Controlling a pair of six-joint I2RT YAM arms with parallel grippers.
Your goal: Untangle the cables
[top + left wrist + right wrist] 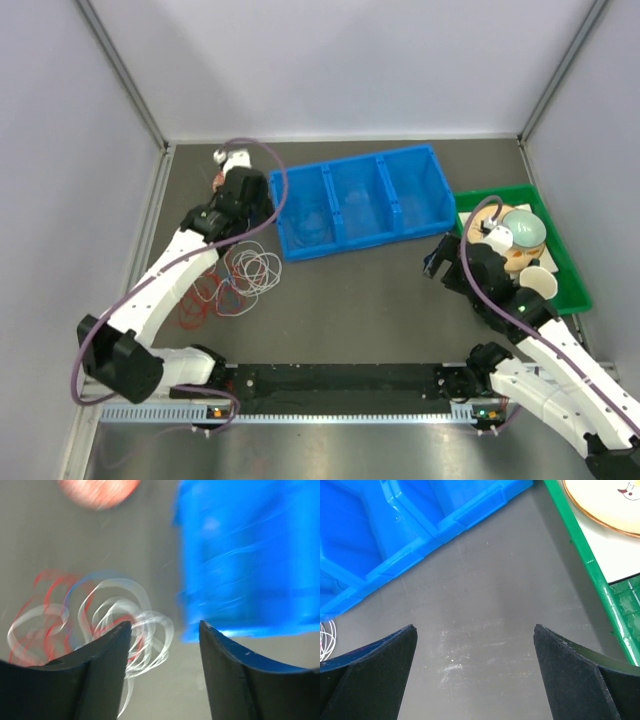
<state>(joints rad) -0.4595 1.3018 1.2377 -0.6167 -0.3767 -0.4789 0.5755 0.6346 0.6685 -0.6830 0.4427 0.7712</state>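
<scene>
Nothing is judged untangled yet: cables (235, 280) are heaped by the bench (380, 300) left edge; both jaws are parted, empty.

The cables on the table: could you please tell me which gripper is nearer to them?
Left. The left gripper hangs open right by the cables, which lie well below its fingertips; the right gripper is far off, by the green tray.
</scene>
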